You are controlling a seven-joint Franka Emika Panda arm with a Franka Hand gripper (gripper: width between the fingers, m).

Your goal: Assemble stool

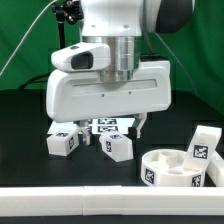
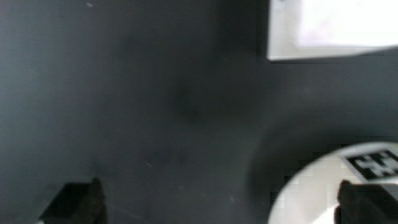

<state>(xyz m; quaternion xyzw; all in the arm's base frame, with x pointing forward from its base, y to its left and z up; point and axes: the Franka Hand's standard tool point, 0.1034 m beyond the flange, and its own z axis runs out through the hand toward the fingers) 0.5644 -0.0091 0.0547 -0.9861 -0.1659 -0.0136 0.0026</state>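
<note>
White seat & legs w/ blk-wht tags, black table.

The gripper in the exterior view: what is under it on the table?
Below the open gripper lie a tagged white leg and a second leg. Behind them a tagged white piece shows only partly; the gripper's body covers the rest, so I cannot tell what it is.

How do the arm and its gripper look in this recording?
The arm is glossy white with a dark joint section and a grey cylindrical flange. The gripper has a wide, rounded white body and two short dark fingers. A thin black cable shows beside the arm.
</note>
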